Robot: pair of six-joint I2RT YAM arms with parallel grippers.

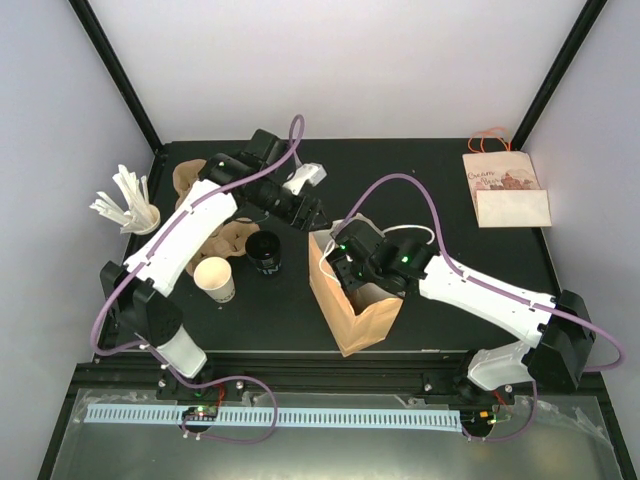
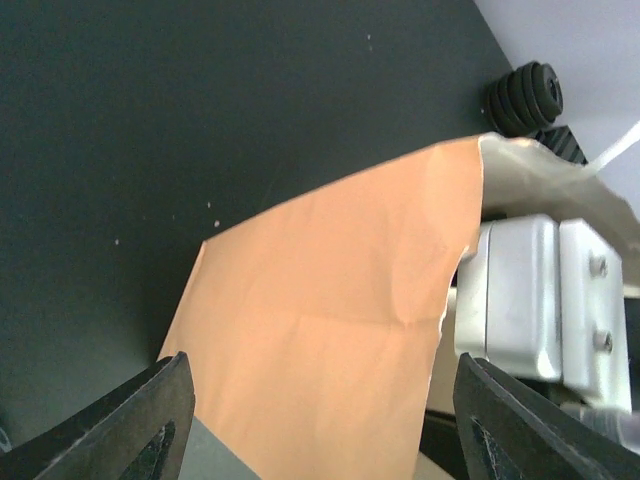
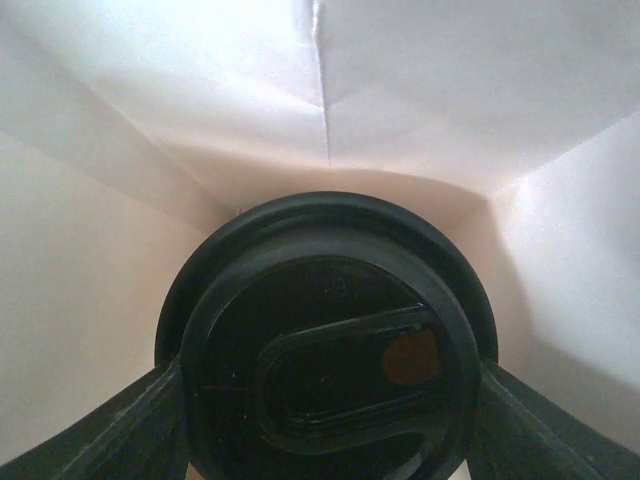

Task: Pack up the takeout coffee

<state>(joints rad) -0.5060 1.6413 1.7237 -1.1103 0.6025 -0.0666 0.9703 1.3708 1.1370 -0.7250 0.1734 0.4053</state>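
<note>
Reaching down into the open brown paper bag (image 1: pixel 352 305), the right gripper (image 3: pixel 330 425) is clamped on a coffee cup (image 3: pixel 325 340) with a black lid, one finger pressed against each side just below the lid. The cup sits inside the bag, with the pale lining rising around it on every side. The left gripper (image 2: pixel 335 425) hovers at the bag's far left corner with its fingers spread well apart. The bag's brown outer side shows between them, and I cannot tell whether either finger touches the paper. Left of the bag stands an open-topped black cup (image 1: pixel 265 252). Further left is a white cup (image 1: pixel 216 279), beside a brown cardboard carrier (image 1: pixel 232 240). Far to the right of the bag, a second bag (image 1: pixel 507 190) lies flat.
</note>
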